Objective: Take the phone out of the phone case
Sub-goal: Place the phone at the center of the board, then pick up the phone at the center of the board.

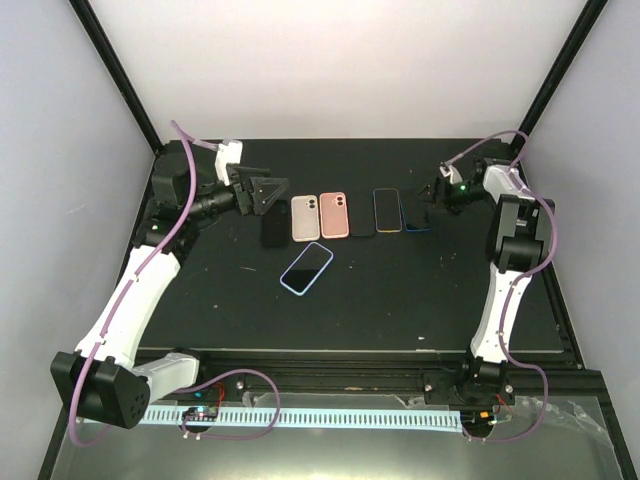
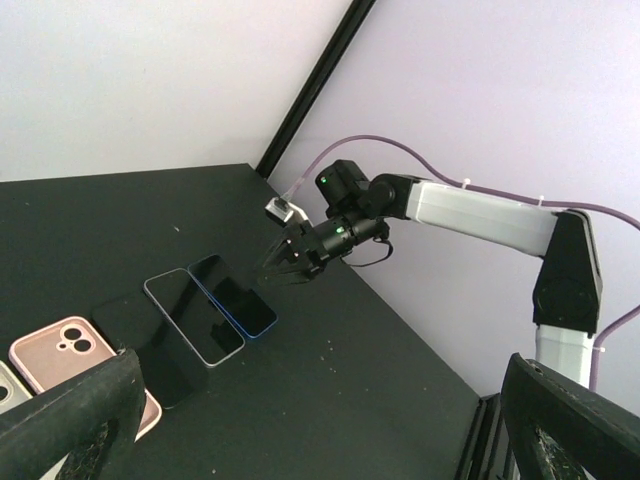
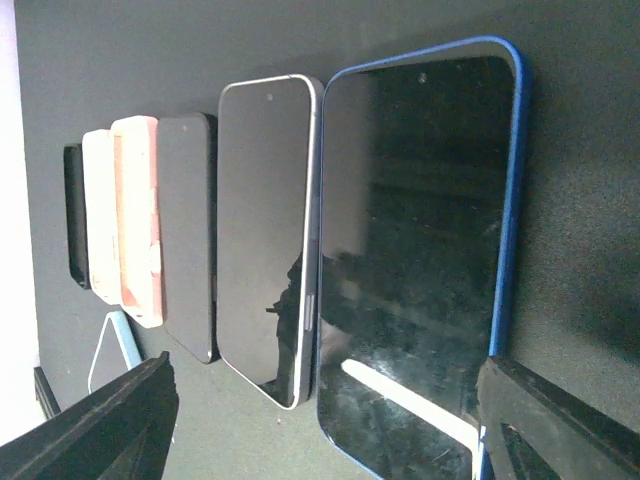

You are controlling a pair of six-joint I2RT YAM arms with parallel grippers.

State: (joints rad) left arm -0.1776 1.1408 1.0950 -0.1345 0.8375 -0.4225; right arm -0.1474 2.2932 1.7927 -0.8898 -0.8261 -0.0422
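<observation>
Your right claw (image 1: 430, 197) hovers spread over the blue phone (image 3: 420, 250), probably just after letting it go; left claw (image 1: 265, 195) idles spread.

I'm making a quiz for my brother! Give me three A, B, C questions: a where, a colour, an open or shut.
1. Where does the lone phone lie? A) nearer the arm bases than the row of phones B) against the back wall C) off the table
2. What colour rims the phone under the right end effector? A) red B) blue C) green
3. The right end effector is: A) shut on a phone B) open and empty C) hidden
Answers: 1A, alone in front of the row; 2B, blue edge in the wrist view; 3B, fingers spread, nothing between.
</observation>
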